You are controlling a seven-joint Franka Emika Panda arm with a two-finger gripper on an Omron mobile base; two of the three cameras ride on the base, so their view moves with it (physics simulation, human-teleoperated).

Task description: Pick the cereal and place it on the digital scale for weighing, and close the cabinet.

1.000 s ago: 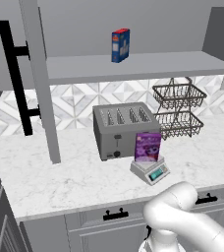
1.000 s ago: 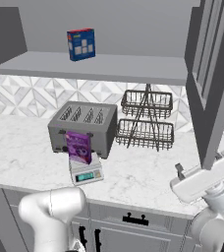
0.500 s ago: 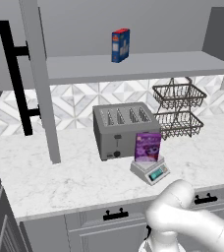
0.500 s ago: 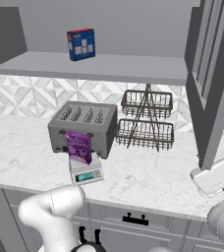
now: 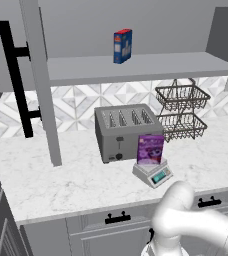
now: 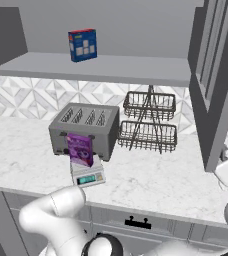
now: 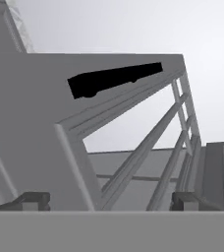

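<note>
So the thin purple cereal box [image 5: 150,149] is standing upright on the small white-grey digital scale [image 5: 153,173], right in front of the grey four-slot toaster [image 5: 123,131], toward the front edge of the white marble counter [image 5: 61,180]. From the left base view you get the scale's teal display and the open left door of the grey upper wall cabinet [image 5: 41,80], swung out toward the camera with its long black bar handle [image 5: 17,75] facing us.

The right base view shows the same cereal [image 6: 80,149] on the scale [image 6: 87,173], and here too the box stands upright in front of the toaster [image 6: 84,128]. This view also catches the cabinet's right door [image 6: 217,85] hanging open at the right edge of the counter [image 6: 156,180], something the left view leaves out. Both views show the blue box with a red top [image 5: 122,46] on the cabinet's lower shelf and the two-tier black wire basket [image 6: 149,120] near the back wall to the right of the toaster.

The hand view is the odd one: it's rolled over, looking at a panelled grey door with the black handle [image 7: 115,78] across the top, close up. The two dark fingertips [image 7: 33,199] sit far apart at the bottom corners, so the gripper [image 7: 109,202] is spread wide with nothing between its tips.
</note>
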